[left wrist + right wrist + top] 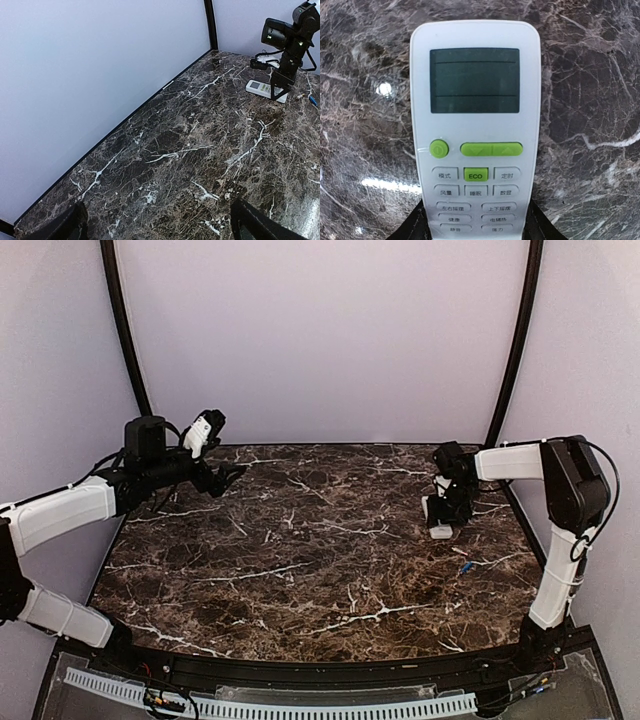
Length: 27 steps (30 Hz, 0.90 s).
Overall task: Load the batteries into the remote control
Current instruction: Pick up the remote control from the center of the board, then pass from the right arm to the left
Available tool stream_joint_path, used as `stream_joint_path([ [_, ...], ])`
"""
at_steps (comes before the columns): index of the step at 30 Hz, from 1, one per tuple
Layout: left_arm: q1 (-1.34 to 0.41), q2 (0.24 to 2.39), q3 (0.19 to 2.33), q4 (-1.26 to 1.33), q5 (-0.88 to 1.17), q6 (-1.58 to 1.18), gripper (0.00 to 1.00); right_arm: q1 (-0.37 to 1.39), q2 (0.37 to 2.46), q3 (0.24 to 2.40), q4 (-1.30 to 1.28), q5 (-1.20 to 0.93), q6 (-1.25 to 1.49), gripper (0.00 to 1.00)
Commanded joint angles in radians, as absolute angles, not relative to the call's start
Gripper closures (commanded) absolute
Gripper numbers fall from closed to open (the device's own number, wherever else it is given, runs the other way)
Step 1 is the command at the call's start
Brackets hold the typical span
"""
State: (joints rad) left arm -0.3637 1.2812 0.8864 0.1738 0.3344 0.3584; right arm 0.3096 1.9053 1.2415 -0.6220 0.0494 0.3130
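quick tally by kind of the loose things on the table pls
remote control: 1
blue-marked battery: 1
small orange-ended thing beside it, likely another battery: 1
total: 3

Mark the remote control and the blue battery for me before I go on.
remote control (pixel 475 130): right wrist view, face just below the display.
blue battery (pixel 466 565): top external view, its blue part.
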Motion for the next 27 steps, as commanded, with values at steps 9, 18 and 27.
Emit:
stream_joint_path([
  [9, -0.641, 1.218, 0.93, -0.078, 0.307, 0.871, 0.01, 0.455, 1.818, 1.349, -0.772, -0.428, 0.056, 0.84],
  [18, -0.926, 1.386, 0.938, -0.179, 0.049, 1.139, 0.01, 0.701, 1.814, 1.386, -0.746, -0.734, 0.049, 0.91],
  [27, -0.945, 1.425, 0.922, -0.131, 0.068, 1.107, 0.03, 0.821, 1.859, 1.417, -0.712, -0.783, 0.045, 0.92],
])
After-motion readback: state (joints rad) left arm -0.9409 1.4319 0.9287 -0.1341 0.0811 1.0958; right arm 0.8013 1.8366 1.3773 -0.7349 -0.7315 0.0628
